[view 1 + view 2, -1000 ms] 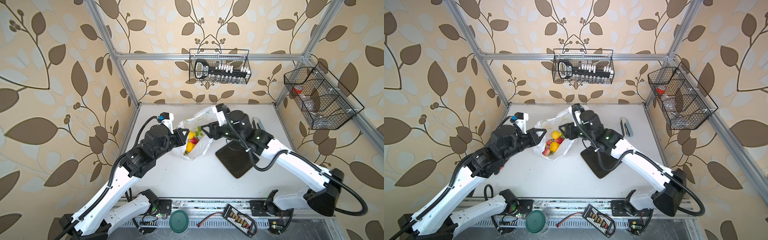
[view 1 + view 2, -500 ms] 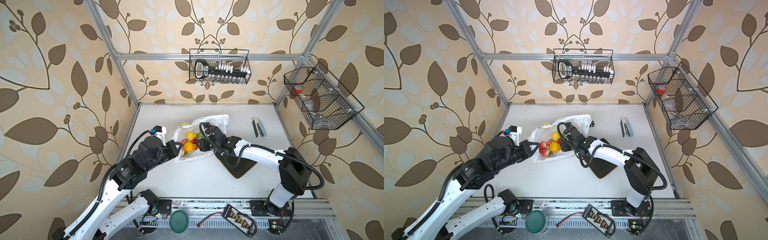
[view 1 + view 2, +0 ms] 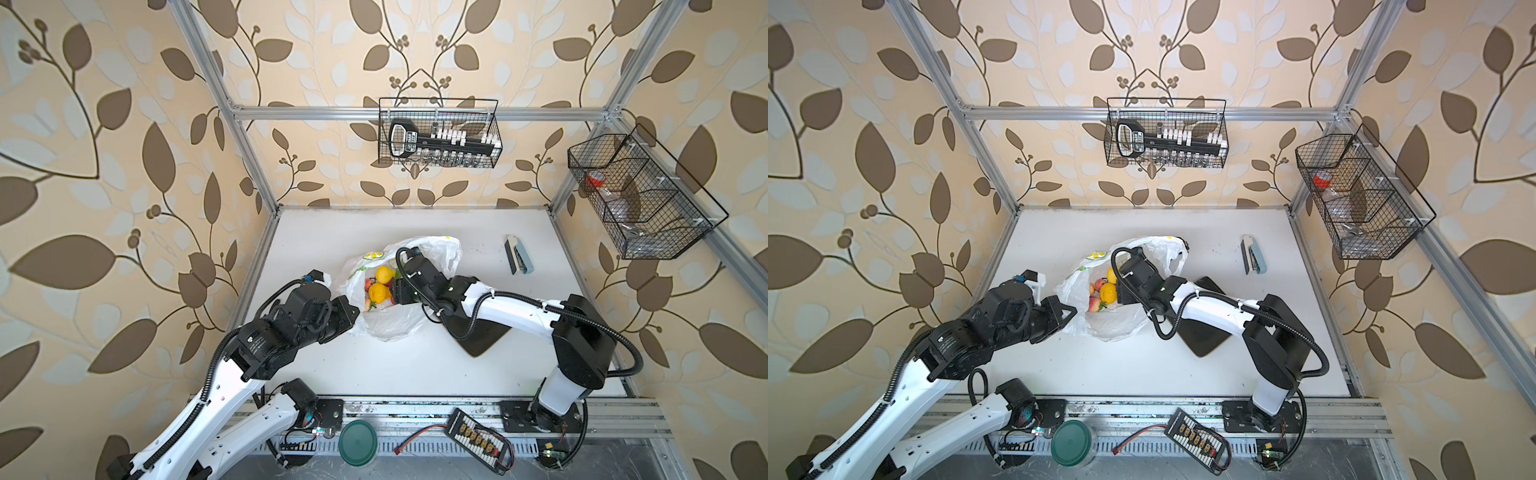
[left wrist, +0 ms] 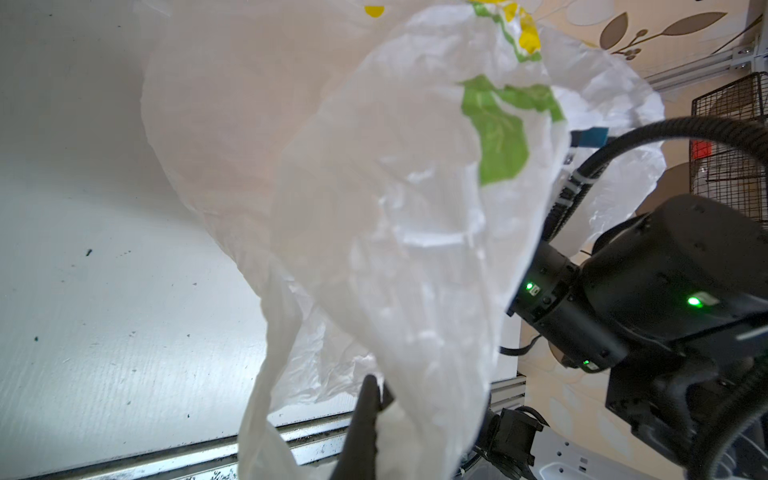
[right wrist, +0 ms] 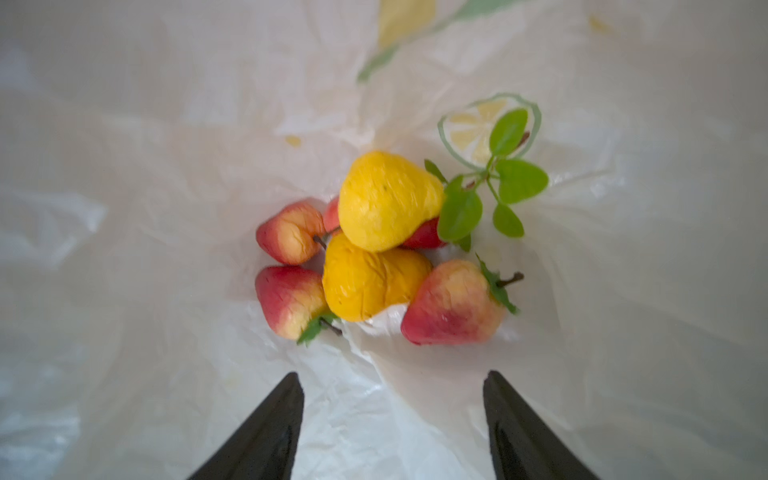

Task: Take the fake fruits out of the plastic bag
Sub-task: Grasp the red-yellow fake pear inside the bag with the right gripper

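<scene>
Reaching into the open mouth of the plastic bag, the right end effector hovers with its jaws spread and empty, just short of the fake fruits. The fruits are a small heap of two yellow pieces, several red-yellow ones and a green leafy sprig, lying on the bag's inner film. The left end effector is clamped tight on the bag's rim at its left side. In both top views the bag lies near the middle of the white table, with a stapler well apart to the right.
</scene>
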